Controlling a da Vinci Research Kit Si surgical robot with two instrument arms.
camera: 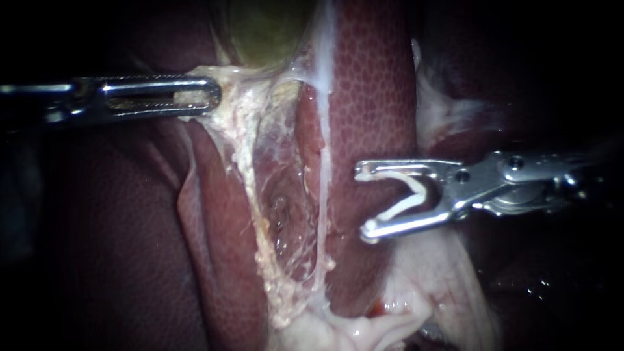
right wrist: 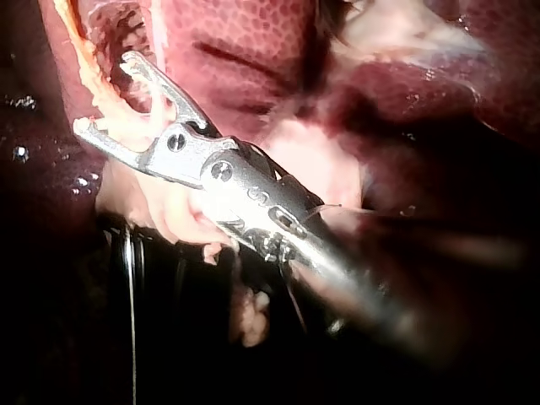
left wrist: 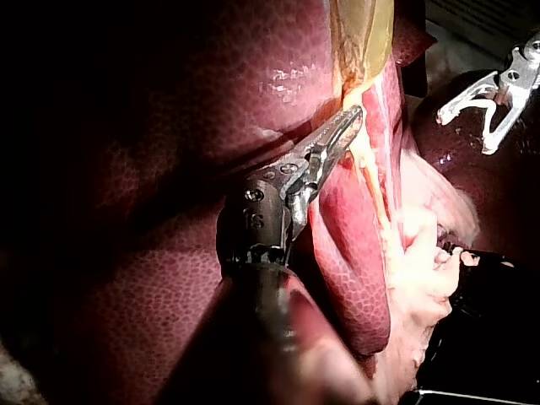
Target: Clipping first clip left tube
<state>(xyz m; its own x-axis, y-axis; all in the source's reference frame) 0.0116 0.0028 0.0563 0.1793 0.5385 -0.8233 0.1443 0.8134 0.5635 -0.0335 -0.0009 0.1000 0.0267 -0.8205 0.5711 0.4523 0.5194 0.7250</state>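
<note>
My left instrument (camera: 211, 97) comes in from the left, its slotted jaws shut on the pale tissue (camera: 227, 81) just below the greenish gallbladder (camera: 266, 32), holding it taut. Two strands run down from there. The thick yellowish left tube (camera: 246, 179) and the thin white right tube (camera: 323, 188) are both bare. My right instrument (camera: 364, 203) hovers over the liver (camera: 370, 84), to the right of both tubes and touching neither. Its jaws stand wide apart with a white clip (camera: 411, 198) seated between them. The left wrist view shows the left jaws (left wrist: 353, 116) pinching yellowish tissue.
Dark red liver lobes (camera: 130, 247) flank the dissected pocket between the tubes. Pale fatty tissue (camera: 364, 325) bunches at the lower end of the tubes. In the right wrist view my right instrument (right wrist: 105, 93) points its clip at a yellowish strand (right wrist: 84, 51).
</note>
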